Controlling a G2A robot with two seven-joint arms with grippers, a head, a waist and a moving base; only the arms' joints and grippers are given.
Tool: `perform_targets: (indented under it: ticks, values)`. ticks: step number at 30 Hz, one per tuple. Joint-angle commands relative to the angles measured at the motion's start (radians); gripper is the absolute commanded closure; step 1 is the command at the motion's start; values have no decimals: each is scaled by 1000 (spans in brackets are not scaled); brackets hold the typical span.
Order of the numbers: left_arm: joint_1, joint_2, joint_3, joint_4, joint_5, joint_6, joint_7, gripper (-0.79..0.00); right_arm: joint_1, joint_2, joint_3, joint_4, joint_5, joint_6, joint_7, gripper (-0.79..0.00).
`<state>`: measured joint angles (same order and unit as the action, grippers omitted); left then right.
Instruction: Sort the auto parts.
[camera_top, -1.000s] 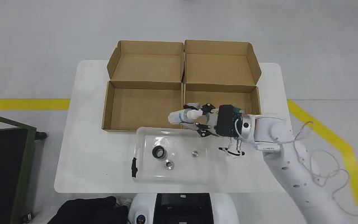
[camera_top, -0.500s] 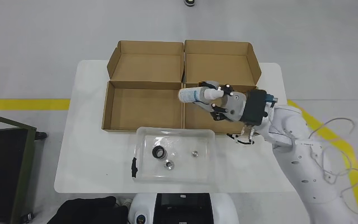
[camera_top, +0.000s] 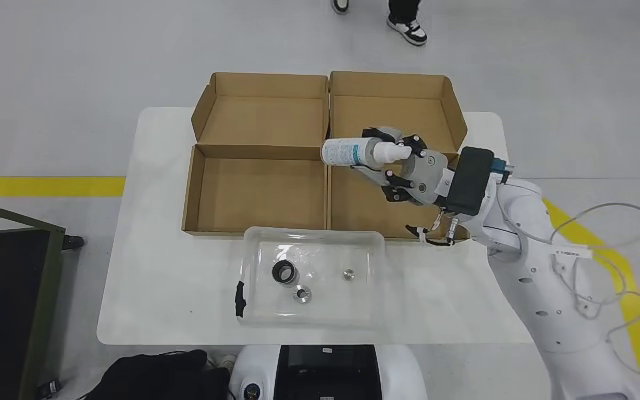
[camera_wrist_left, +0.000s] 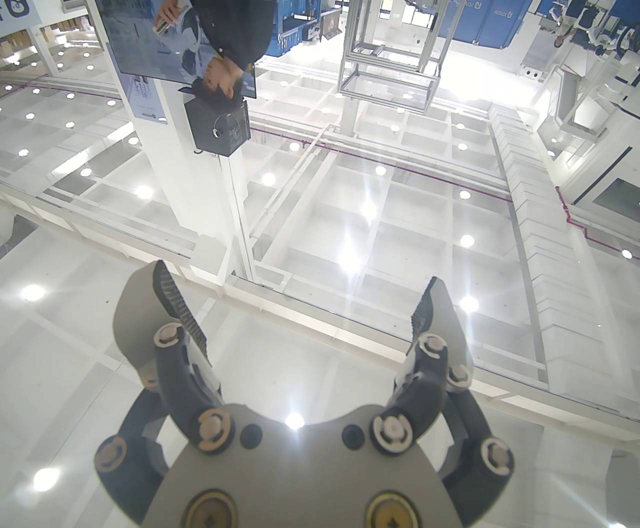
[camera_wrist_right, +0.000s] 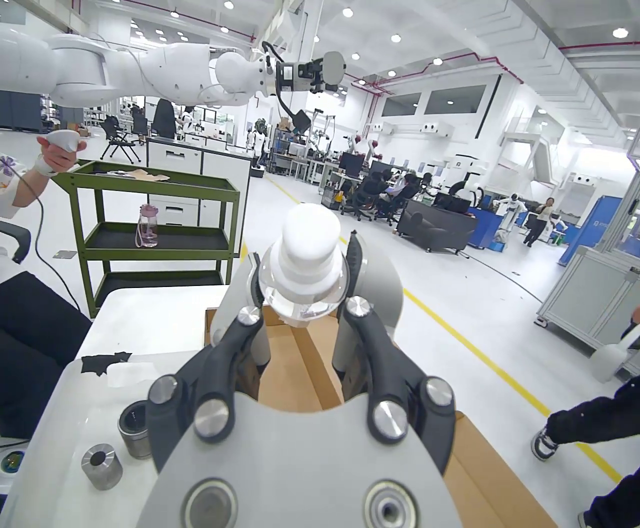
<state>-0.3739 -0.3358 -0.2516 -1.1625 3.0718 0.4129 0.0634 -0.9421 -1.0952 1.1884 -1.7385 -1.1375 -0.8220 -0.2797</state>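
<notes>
Top view: right gripper (camera_top: 397, 160) is clamped on a plastic bottle (camera_top: 352, 151), which is in the air and roughly level. It sits over the rear left corner of the right cardboard box (camera_top: 352, 208), with its free end about at the divide with the left cardboard box (camera_top: 255, 195). Height off the box floor can't be read from above. Right wrist view agrees: the right gripper (camera_wrist_right: 304, 292) has its jaws closed narrow around the bottle (camera_wrist_right: 306, 252). They pinch it at the end nearer the wrist and the rest sticks out past the fingertips. Left gripper (camera_wrist_left: 299, 295) points up at the ceiling, jaws spread wide, nothing in them. The clear plastic tray (camera_top: 312, 232) on the white table (camera_top: 150, 250) holds the remaining parts: a dark bearing ring (camera_top: 286, 272), a steel bushing (camera_top: 302, 293) and a small metal piece (camera_top: 348, 274). Handling, my read: the bottle looks light, thin-walled, smooth and round. With an end pinch and that overhang it can pivot or slide in the jaws, and a hard squeeze would dent the wall. Fill level can't be told, so any liquid could shift the load. A hold across the body near mid-length would be steadier. For this drop, go low into the box before opening so it doesn't bounce or roll. The metal parts should be stiff, dense and slick, so grip them across the outer diameter, square on.
</notes>
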Motion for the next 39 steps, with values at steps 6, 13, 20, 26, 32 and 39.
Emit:
perform_targets:
  ticks: [6,13,20,26,32,39]
  values:
    - [0,0,0,0,0,0,0,-785,0,0,0,0,0,0,0,0]
    - [0,0,0,0,0,0,0,-785,0,0,0,0,0,0,0,0]
    - [0,0,0,0,0,0,0,-785,-30,3,9,-2,18,21,62,0]
    - [0,0,0,0,0,0,0,-785,-80,12,26,17,57,-10,179,0]
    - [0,0,0,0,0,0,0,-785,-119,19,17,32,87,-40,309,0]
    - [0,0,0,0,0,0,0,-785,-130,23,-4,77,123,-38,443,0]
